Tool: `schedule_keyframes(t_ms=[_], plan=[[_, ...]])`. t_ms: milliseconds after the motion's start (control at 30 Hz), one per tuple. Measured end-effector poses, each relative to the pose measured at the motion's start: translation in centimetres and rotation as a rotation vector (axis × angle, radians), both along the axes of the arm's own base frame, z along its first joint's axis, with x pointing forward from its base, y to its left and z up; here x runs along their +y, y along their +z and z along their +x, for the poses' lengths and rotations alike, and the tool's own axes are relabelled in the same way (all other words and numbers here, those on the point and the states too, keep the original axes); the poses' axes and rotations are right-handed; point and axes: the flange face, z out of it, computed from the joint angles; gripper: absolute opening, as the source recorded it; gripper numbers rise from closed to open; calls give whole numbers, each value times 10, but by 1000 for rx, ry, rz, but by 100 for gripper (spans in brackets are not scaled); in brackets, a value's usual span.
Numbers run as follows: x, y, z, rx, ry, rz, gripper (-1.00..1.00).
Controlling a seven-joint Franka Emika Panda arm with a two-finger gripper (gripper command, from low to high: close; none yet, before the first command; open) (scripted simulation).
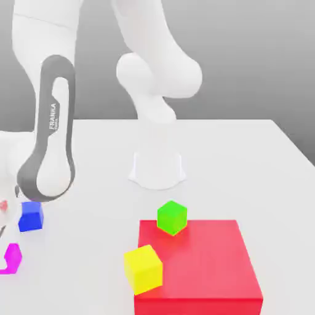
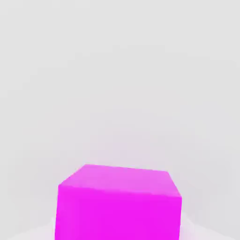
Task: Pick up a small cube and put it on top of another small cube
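Magenta cube: at the exterior view's far left edge, on the white bench; in the hand view it sits close under the camera.
Blue cube: just behind the magenta cube, apart from it, beside the arm's grey-banded link.
Yellow cube: against the big red block's near left corner.
Green cube: at the block's far left edge.
Fingers: not drawn fully in; whether they grip the magenta cube, cannot tell
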Motion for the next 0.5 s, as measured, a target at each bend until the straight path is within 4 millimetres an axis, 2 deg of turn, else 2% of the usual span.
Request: schedule_keyframes(t_ms=[67, 100, 233, 300, 367, 400, 500], plan=[[0, 24, -4, 0, -7, 0, -100], [-2, 33, -15, -1, -32, 1, -100], [-7, 60, -68, -2, -157, 2, -100], [-11, 70, -103, -2, -241, 2, -100], [-8, 79, -131, -2, -306, 1, -100], [-7, 80, -142, -1, -335, 1, -100], [-2, 57, -145, 0, -343, 0, -100]])
